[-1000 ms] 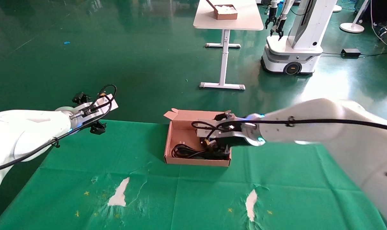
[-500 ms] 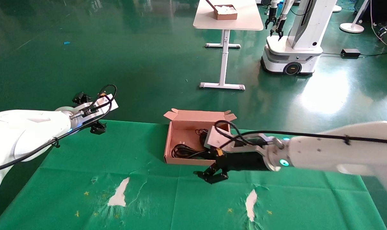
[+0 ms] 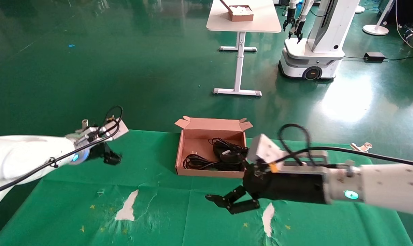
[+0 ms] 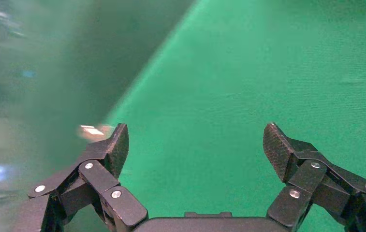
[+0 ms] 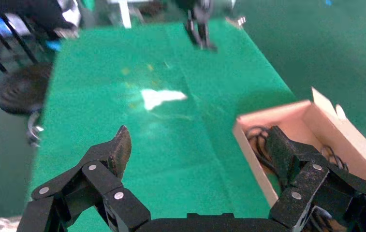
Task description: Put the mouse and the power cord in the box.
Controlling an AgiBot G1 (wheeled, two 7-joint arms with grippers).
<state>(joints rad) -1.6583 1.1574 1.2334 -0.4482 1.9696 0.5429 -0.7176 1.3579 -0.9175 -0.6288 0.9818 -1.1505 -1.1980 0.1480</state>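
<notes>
Hidden: the mouse point(image 3: 227, 155) is hard to tell apart from its wire.
Box point(image 3: 196, 171): open on the green bench point(image 3: 158, 212); long axis runs left-right.
Inside: cord point(image 3: 196, 162) coiled at the left front, mouse toward the right.
Right pincer point(image 3: 232, 201): spread, empty, just in front of the box.
Left pincer point(image 4: 195, 150): spread, empty, over the bench's far left edge.

Robot arms and grippers: external appearance.
White, smooth-shelled arms carry black external cables clipped along their length, looping above grey wrist camera blocks; a teal indicator light glows near each wrist. The left gripper point(image 4: 195, 145) and right gripper point(image 5: 200, 145) are black linkages with silver pivot screws and textured fingertip pads point(image 4: 277, 147).
</notes>
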